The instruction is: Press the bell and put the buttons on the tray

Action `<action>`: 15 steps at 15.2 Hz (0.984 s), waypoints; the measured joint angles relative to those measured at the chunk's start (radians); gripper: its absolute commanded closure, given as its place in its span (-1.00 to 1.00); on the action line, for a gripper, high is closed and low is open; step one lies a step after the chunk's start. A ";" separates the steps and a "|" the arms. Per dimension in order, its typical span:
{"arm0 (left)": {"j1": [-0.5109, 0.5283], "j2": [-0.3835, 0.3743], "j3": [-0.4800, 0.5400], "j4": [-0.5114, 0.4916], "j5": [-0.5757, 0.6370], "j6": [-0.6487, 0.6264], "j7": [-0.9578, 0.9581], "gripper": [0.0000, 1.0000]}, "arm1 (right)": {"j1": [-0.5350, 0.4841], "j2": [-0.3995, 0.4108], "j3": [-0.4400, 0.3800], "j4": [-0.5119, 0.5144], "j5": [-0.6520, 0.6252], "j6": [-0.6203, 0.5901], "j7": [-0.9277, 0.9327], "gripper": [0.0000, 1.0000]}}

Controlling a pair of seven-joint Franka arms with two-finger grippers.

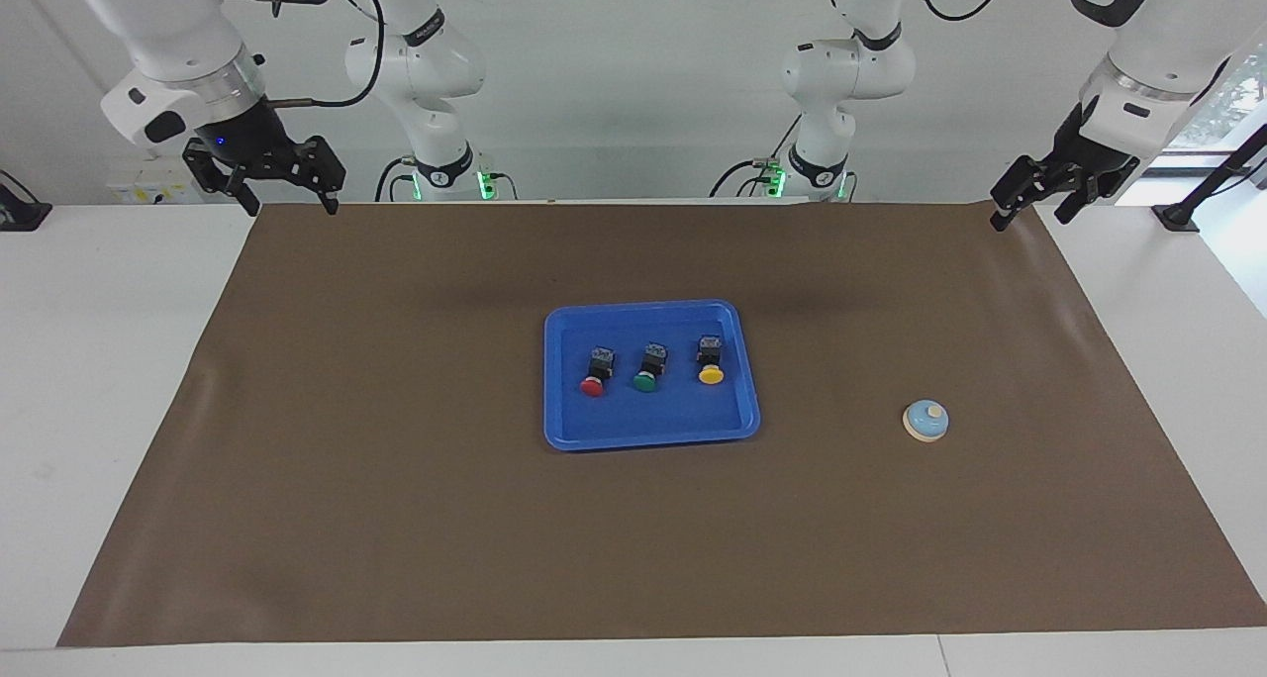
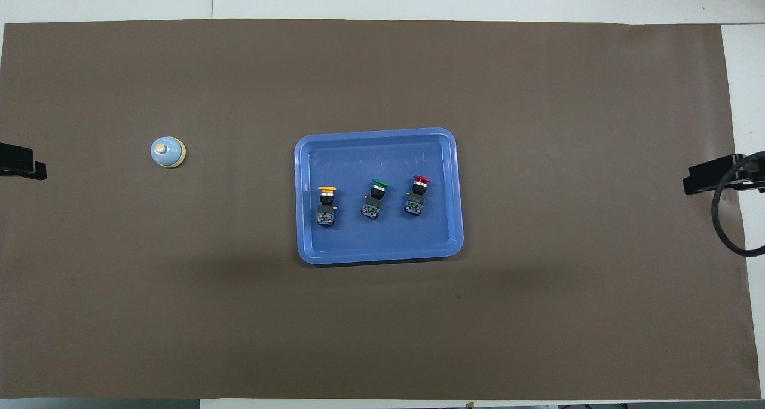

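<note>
Left tool: raised by the middle of the brown mat's short edge at the left arm's end of the counter. Its two fingers stand spread wide apart; nothing between them.

Right tool: raised by the middle of the mat's short edge at the right arm's end. Fingers spread wide, empty. This arm waits.

Bell: upright on the mat, toward the left arm's end, well apart from the left tool and about as far from the robots as that tool. Nothing touches it.

Tray: flat on the mat about midway between the two tools, well apart from both, and well apart from the bell.

Buttons: all three lie inside the tray in one row, on their sides, caps pointing away from the robots, none touching another. Yellow button lies on the side toward the left tool, green button in the middle, red button on the side toward the right tool.
</note>
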 measured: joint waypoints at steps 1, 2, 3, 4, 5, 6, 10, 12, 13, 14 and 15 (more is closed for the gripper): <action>0.000 0.002 -0.002 0.000 0.000 0.000 0.001 -1.00 | 0.000 0.000 0.000 0.000 0.000 0.000 0.000 -1.00; 0.000 0.003 -0.004 0.000 0.000 -0.001 0.002 -1.00 | 0.000 0.000 0.000 0.000 0.000 0.000 0.000 -1.00; 0.000 0.003 -0.006 -0.001 0.000 -0.003 0.004 -1.00 | 0.000 0.000 0.000 0.000 0.000 0.000 0.000 -1.00; -0.001 0.003 -0.007 -0.002 0.000 -0.006 0.005 -1.00 | 0.000 0.000 0.000 0.000 0.000 0.000 0.000 -1.00; -0.001 0.003 -0.009 -0.003 0.000 -0.009 0.005 -1.00 | 0.000 0.000 0.000 0.000 0.000 0.000 0.000 -1.00; -0.001 0.003 -0.011 -0.004 0.000 -0.016 0.005 -1.00 | 0.000 0.000 0.000 0.000 0.000 0.000 0.000 -1.00; -0.002 0.002 -0.014 -0.005 0.000 -0.055 0.006 -1.00 | 0.000 0.000 0.000 0.000 0.000 0.000 0.000 -1.00; -0.003 0.003 -0.015 -0.010 0.000 -0.056 0.008 -1.00 | 0.000 0.000 0.000 0.000 0.000 0.000 0.000 -1.00; -0.009 0.003 -0.015 -0.013 0.000 -0.056 0.011 -1.00 | 0.000 0.000 0.000 0.000 0.000 0.000 0.000 -1.00; -0.018 0.004 -0.015 -0.013 0.000 -0.056 0.014 -1.00 | 0.000 0.000 0.000 0.000 0.000 0.000 0.000 -1.00; -0.027 0.005 -0.015 -0.013 0.002 -0.057 0.017 -1.00 | 0.000 0.000 0.000 0.000 0.000 0.000 0.000 -1.00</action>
